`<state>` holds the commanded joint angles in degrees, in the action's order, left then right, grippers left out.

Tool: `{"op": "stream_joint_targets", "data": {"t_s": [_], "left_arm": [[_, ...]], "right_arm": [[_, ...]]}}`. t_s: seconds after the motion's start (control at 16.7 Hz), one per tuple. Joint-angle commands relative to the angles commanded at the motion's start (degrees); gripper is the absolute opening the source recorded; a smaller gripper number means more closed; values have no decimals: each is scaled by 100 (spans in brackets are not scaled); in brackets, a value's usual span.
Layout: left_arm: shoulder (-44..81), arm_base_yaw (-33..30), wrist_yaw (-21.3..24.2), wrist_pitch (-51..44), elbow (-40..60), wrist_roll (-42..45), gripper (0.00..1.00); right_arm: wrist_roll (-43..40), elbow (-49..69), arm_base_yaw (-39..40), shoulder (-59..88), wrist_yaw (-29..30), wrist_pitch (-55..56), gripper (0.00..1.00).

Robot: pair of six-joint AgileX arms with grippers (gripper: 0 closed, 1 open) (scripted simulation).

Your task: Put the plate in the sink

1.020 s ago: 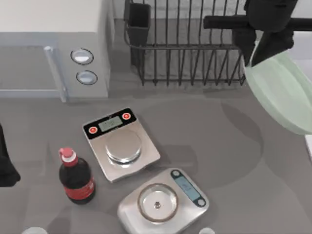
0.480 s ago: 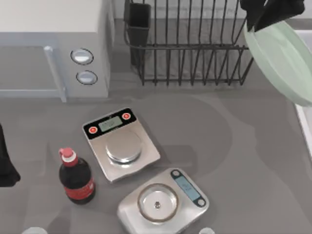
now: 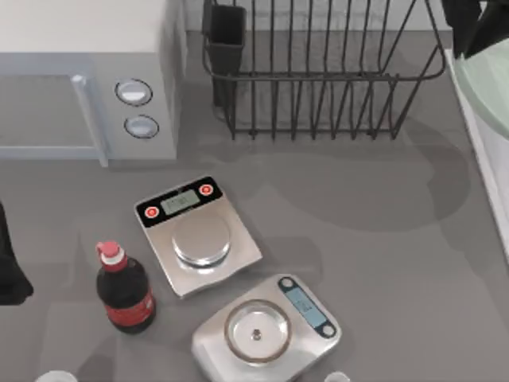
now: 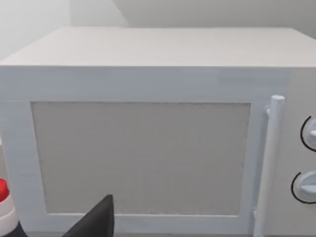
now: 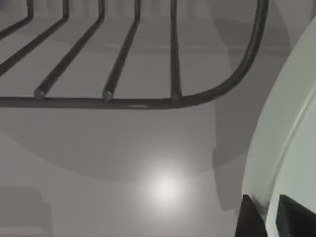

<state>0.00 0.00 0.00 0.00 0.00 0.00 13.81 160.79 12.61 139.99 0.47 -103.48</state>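
Your right gripper [image 3: 471,28] sits at the top view's far right corner, just past the end of the black wire dish rack [image 3: 318,72]. It pinches the rim of the plate [image 3: 487,83]: in the right wrist view two dark fingers [image 5: 249,219] straddle the pale green edge [image 5: 281,133], one on each face.

The plate hangs tilted, off the table, and runs out of the top view's right edge. It's above the sink [image 3: 485,171], whose pale rim runs down that right edge. Whether the plate touches the rim, you can't tell.

Your left arm [image 3: 9,267] is parked at the top view's left edge, beside the cola bottle [image 3: 123,290]. Its wrist view faces the microwave door [image 4: 140,158], with one dark finger [image 4: 96,222] at the edge. Left finger spread: can't tell.

On the grey table [image 3: 358,255], there's a square steel scale [image 3: 197,235] mid-table and a rounded scale [image 3: 266,330] just beside it, nearer the front. The microwave [image 3: 87,79] stands back left.
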Motion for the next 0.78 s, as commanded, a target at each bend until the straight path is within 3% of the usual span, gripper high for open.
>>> {"op": "stream_joint_targets", "data": {"t_s": [0.3,0.66,0.78], "left_arm": [[0,0,0,0,0,0,100],[0,0,0,0,0,0,100],[0,0,0,0,0,0,100]], "right_arm": [[-1472,465,-1492,1295,6,213,0],[-1714,550,-1733,1534,7,269,0],[-1714,550,-1733,1534,7,269,15]]}}
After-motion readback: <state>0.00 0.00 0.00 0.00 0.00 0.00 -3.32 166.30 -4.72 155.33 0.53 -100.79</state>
